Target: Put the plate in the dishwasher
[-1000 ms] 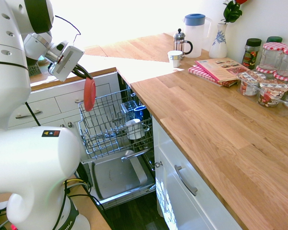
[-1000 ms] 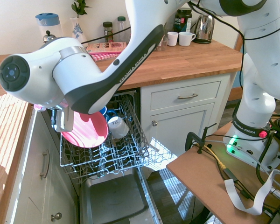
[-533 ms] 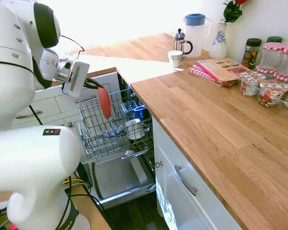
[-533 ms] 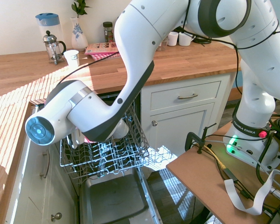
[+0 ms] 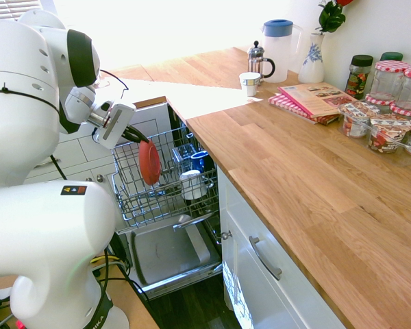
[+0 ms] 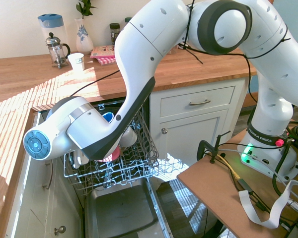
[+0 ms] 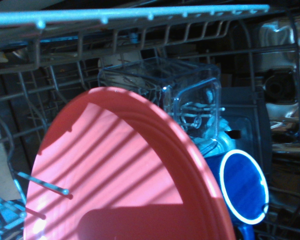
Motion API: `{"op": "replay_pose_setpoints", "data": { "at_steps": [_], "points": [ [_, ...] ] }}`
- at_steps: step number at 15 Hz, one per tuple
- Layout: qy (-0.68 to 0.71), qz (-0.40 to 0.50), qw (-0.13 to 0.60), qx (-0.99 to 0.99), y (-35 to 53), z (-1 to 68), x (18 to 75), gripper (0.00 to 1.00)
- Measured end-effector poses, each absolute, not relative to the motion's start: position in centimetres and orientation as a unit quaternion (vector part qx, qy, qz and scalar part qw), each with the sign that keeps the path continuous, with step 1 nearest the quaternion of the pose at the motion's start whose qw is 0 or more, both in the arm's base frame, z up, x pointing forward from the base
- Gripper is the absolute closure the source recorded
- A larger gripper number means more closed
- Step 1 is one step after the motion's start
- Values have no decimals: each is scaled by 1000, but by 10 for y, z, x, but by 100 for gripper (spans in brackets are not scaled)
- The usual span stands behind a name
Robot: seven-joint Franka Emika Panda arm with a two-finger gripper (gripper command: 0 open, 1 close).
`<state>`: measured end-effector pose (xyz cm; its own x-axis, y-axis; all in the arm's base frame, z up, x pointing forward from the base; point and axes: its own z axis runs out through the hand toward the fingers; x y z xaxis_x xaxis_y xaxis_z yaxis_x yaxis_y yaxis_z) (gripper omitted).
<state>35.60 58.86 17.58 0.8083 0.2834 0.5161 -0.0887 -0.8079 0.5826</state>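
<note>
Gripper (image 5: 138, 139) clamped on the upper edge of the plate (image 5: 149, 163), jaws closed to the rim's thickness; plate held on edge, upright, down inside the pulled-out wire rack (image 5: 127, 178) of the dishwasher (image 5: 171, 257). The wrist view shows rack tines crossing the plate's face, with a blue cup (image 7: 242, 192) and a clear plastic container (image 7: 190, 95) just behind it. A white cup (image 5: 190, 184) sits in the rack near the plate.

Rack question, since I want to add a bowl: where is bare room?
The wire rack is free along its side nearest the drawers, beside the plate. It is crowded toward the counter, where the blue cup and white cup sit.
</note>
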Motion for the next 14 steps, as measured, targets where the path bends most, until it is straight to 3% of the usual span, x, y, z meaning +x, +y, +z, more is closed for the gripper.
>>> {"op": "replay_pose_setpoints", "data": {
  "at_steps": [4, 8, 11, 14],
  "points": [
    [35, 241, 305, 921, 583, 161, 367, 0],
    [0, 115, 282, 953, 569, 171, 392, 0],
    [-45, 34, 236, 970, 539, 230, 437, 0],
    [-106, -11, 172, 979, 456, 323, 503, 0]
  ]
}}
